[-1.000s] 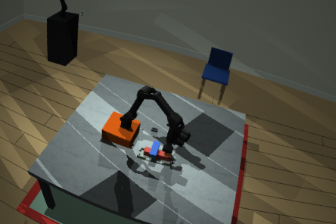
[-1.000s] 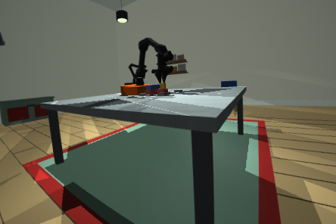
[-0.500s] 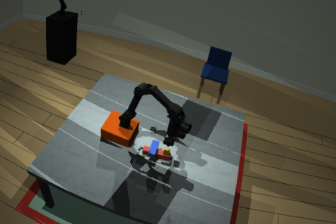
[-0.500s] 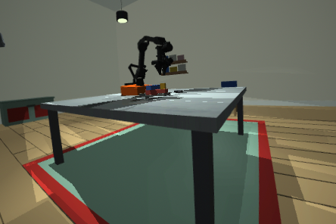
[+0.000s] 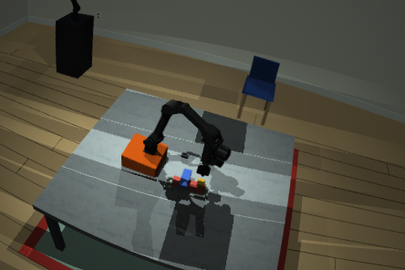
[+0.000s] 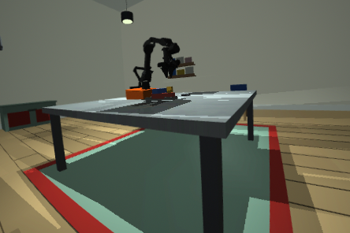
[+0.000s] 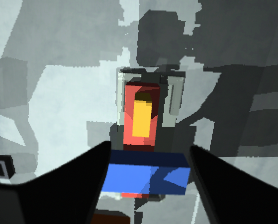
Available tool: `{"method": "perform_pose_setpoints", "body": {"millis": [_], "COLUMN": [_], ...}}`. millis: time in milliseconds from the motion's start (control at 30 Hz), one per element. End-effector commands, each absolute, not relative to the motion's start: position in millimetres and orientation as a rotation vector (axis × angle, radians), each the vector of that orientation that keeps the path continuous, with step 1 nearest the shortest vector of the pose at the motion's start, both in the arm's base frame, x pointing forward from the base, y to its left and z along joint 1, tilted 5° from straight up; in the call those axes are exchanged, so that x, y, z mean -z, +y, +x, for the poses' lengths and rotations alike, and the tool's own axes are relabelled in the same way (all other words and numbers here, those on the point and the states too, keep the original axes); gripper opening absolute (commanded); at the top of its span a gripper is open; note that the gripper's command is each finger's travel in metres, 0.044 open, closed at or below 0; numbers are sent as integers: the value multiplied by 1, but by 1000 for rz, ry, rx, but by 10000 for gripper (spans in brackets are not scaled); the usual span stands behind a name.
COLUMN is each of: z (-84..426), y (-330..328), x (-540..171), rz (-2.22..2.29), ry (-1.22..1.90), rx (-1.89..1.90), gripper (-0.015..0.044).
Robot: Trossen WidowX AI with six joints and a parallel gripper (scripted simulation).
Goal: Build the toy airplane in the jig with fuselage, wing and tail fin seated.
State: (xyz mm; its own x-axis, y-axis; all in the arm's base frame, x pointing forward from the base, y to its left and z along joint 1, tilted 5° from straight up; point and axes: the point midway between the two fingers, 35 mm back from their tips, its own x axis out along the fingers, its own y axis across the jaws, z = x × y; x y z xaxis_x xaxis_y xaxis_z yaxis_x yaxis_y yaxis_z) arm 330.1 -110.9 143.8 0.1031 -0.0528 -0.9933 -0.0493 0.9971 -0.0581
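Note:
The red fuselage (image 5: 193,184) (image 6: 163,96) (image 7: 128,117) lies lengthwise in the grey cradle (image 7: 174,97), whose walls stand on both sides of its tail end. The blue wing (image 5: 186,177) (image 6: 159,91) (image 7: 142,179) lies crosswise on top of the fuselage. The yellow tail fin (image 5: 201,182) (image 6: 169,89) (image 7: 142,119) stands on the fuselage near its tail. The wing hides its own socket, and the tabs cannot be seen. My gripper (image 5: 203,171) (image 6: 168,77) (image 7: 150,149) is open and empty, above the plane and apart from it.
The orange base block (image 5: 141,163) (image 6: 135,94) carries the arm beside the cradle. A small dark object (image 5: 184,155) lies on the table behind the plane. Shadows cross the table and darken parts of the cradle.

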Motion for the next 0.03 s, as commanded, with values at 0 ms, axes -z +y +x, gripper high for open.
{"method": "perform_pose_setpoints", "body": {"millis": [0], "z": [330], "y": [-110], "x": [-144], "rz": [-83], "ry": [1468], "rx": [-3], "gripper": [260]}}
